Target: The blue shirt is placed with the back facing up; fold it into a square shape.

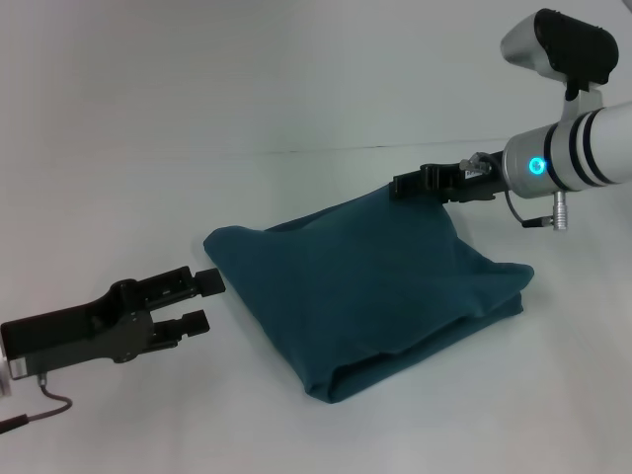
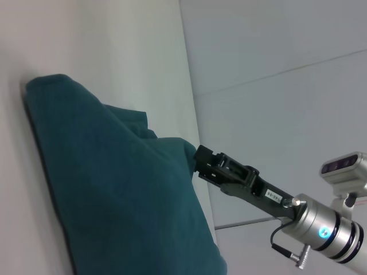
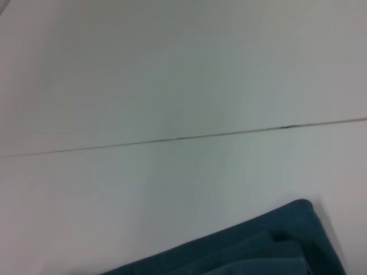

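The blue shirt (image 1: 370, 286) lies folded into a thick, roughly four-sided bundle in the middle of the white table; it also shows in the left wrist view (image 2: 114, 189) and the right wrist view (image 3: 258, 252). Its far corner is drawn up into a peak that ends at my right gripper (image 1: 407, 186), whose fingers are pinched on the fabric there (image 2: 198, 162). My left gripper (image 1: 205, 301) hovers just off the shirt's left corner. It is open, with nothing between its fingers.
The white table (image 1: 148, 197) runs around the shirt on all sides, and a thin dark seam (image 1: 296, 151) crosses it behind the shirt. The right arm's silver forearm (image 1: 573, 153) reaches in from the right edge.
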Available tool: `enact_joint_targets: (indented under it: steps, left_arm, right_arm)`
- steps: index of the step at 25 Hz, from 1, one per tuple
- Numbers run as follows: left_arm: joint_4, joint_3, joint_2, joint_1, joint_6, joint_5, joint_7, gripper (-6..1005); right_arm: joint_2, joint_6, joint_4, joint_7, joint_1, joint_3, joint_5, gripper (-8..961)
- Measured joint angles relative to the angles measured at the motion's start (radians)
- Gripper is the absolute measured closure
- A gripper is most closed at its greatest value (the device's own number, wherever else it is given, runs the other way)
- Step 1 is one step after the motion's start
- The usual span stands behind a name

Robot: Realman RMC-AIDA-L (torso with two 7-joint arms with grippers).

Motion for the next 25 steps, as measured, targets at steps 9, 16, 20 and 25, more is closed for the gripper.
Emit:
enact_joint_targets:
  steps: [9,16,20,25]
  left_arm:
    - [-0.003,-0.001,-0.001,-0.004,-0.001,-0.009,0.002,121]
    - [-0.006,-0.001,-0.002,-0.013,-0.003,-0.009,0.003,121]
    - [-0.007,-0.001,-0.002,-0.016,-0.003,-0.01,0.003,122]
    - [-0.008,-0.001,-0.003,-0.017,-0.005,-0.01,0.003,122]
  right_arm:
    - [0.001,0.019,0.007,-0.001,0.002,-0.01,-0.005,340]
    - [-0.001,0.02,0.007,0.006,0.001,-0.012,-0.006,557]
    - [-0.001,0.02,0.007,-0.016,-0.005,-0.013,-0.005,697]
    - [0.001,0.02,0.002,-0.035,-0.007,-0.014,-0.002,857]
